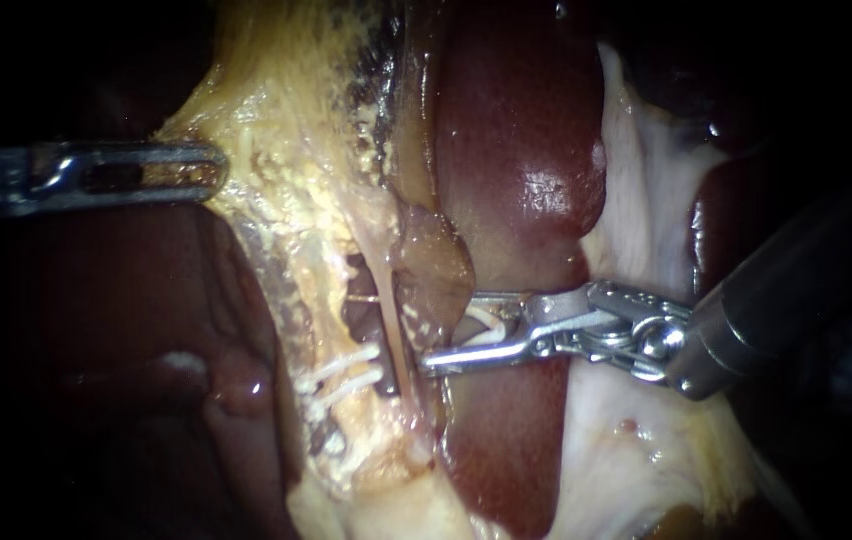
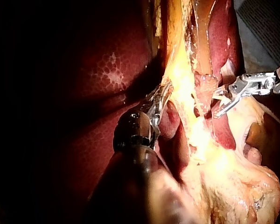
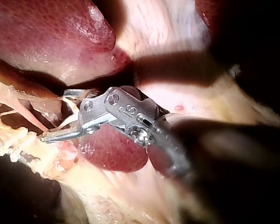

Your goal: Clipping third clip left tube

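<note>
Endoscope view: the left instrument (image 1: 201, 172) comes in from 9 o'clock. Its claw is clamped on yellow tissue (image 1: 286, 190), likely to pull the tube (image 1: 391, 330) tight. Two clips (image 1: 346, 372) sit at the tube's 8 o'clock. From 3 o'clock, the right instrument (image 1: 451, 330) holds a new clip (image 1: 486, 328) in its wide claw. It is just beside the tube, so it is not yet ready to squeeze.
</note>
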`<state>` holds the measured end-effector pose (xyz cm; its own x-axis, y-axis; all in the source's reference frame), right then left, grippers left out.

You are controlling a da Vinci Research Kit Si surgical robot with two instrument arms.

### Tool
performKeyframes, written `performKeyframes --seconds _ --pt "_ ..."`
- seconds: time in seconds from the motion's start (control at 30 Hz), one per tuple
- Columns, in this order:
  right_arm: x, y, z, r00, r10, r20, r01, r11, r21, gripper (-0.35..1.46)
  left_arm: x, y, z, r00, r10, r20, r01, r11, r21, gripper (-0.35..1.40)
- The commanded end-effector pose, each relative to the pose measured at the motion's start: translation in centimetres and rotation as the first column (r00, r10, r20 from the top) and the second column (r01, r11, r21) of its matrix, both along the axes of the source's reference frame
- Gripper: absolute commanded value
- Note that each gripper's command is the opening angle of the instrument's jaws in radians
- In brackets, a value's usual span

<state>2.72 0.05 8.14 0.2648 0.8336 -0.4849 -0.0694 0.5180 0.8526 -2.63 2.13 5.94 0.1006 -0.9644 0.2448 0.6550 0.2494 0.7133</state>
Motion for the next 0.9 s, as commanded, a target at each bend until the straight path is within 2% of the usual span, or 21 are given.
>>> performKeyframes --seconds 0.03,0.3,0.5,0.73,0.9 --pt "0.00 0.00 0.00 1.0000 0.000 0.000 0.000 1.000 0.000 0.60 0.00 0.00 0.00 1.0000 0.000 0.000 0.000 1.000 0.000 -0.35" --pt "0.00 0.00 0.00 1.0000 0.000 0.000 0.000 1.000 0.000 0.60 0.01 0.01 -0.03 1.0000 -0.003 0.001 0.003 1.000 -0.001 -0.35" --pt "-0.07 0.00 -0.07 0.9999 -0.009 -0.006 0.009 1.000 0.004 0.60 0.14 0.11 -0.13 0.9998 -0.020 0.000 0.020 1.000 -0.008 -0.35" --pt "-0.32 0.19 -0.41 0.9998 -0.016 -0.015 0.016 1.000 0.027 0.60 0.24 0.18 -0.21 0.9994 -0.034 -0.001 0.034 0.999 -0.009 -0.35" --pt "-0.55 0.41 -0.82 1.0000 0.000 -0.007 0.000 0.999 0.046 0.60 0.27 0.19 -0.22 0.9993 -0.036 0.000 0.036 0.999 -0.009 -0.35"
